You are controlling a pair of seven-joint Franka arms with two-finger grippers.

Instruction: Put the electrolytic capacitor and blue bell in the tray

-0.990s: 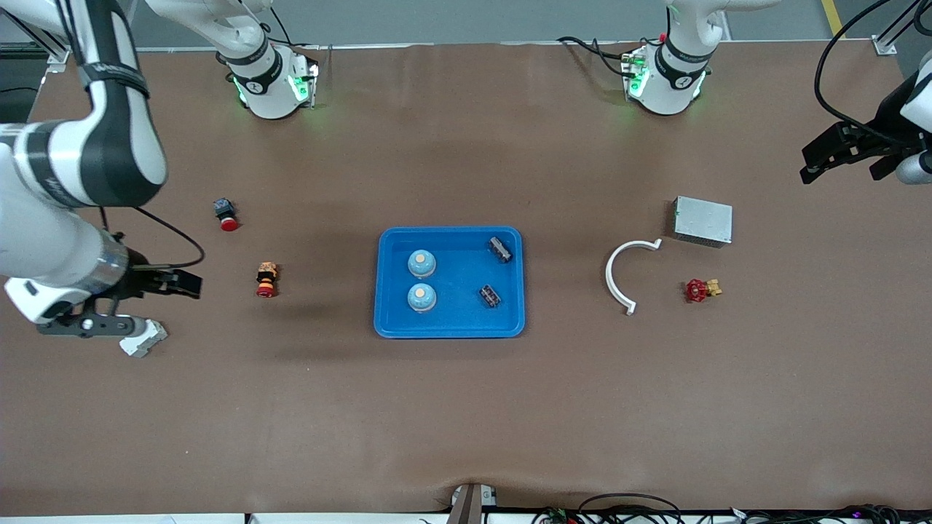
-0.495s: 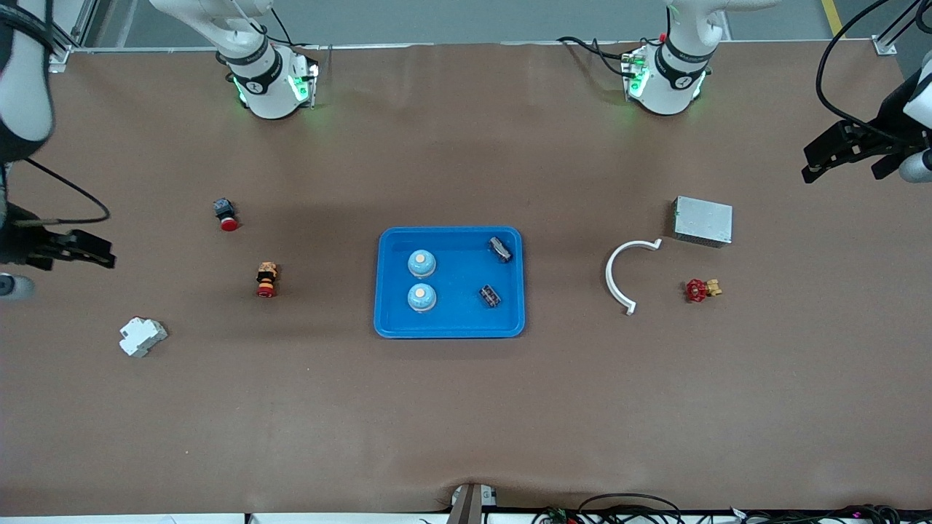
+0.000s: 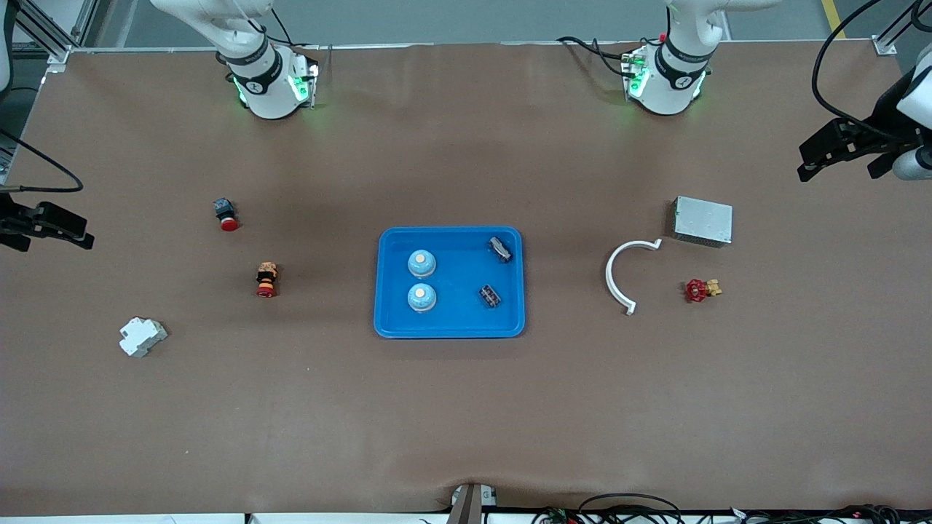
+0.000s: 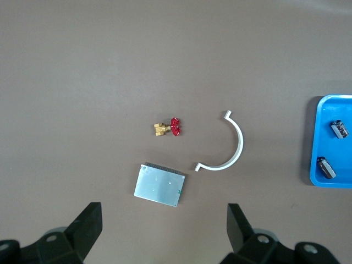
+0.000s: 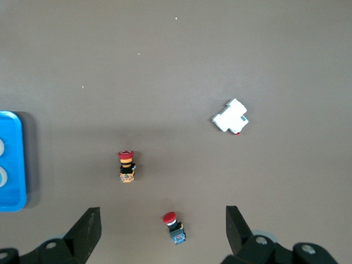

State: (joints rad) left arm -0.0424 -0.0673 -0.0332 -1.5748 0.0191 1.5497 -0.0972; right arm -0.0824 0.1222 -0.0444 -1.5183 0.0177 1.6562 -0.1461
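Blue tray (image 3: 449, 329) sat mid-worktop holding two blue bells (image 3: 421, 263) and two capacitors (image 3: 499, 249), left gripper (image 3: 826, 154) and right gripper (image 3: 54, 227) both spread wide, empty, at opposite worktop ends

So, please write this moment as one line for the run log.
tray: two blue bells, two capacitors inside | left gripper: open, empty, at table's end | right gripper: open, empty, at its end

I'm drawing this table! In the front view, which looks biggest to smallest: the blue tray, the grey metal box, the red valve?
1. blue tray
2. grey metal box
3. red valve
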